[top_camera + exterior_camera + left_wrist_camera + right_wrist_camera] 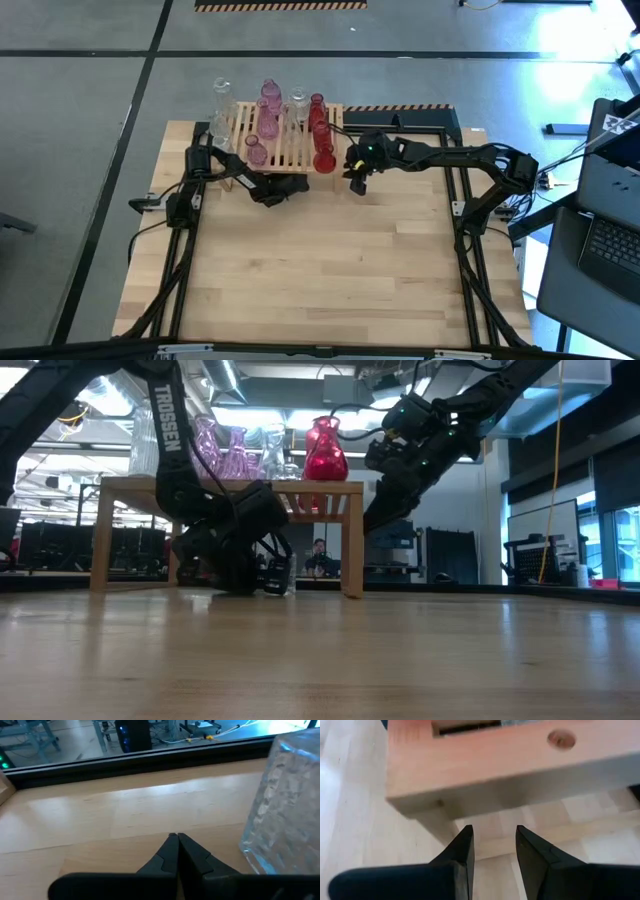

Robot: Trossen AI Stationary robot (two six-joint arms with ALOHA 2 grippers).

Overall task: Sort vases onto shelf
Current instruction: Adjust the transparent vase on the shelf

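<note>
wooden shelf (283, 135) corner before right gripper (493, 842), jaws apart, empty; left closed.

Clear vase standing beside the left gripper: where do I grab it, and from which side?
Take the clear vase around its straight, textured body, likely low down, coming in level from the side. It stands upright on the table, its top out of the wrist view. The left gripper is shut beside it, so open first. The right gripper waits open by the shelf.
</note>
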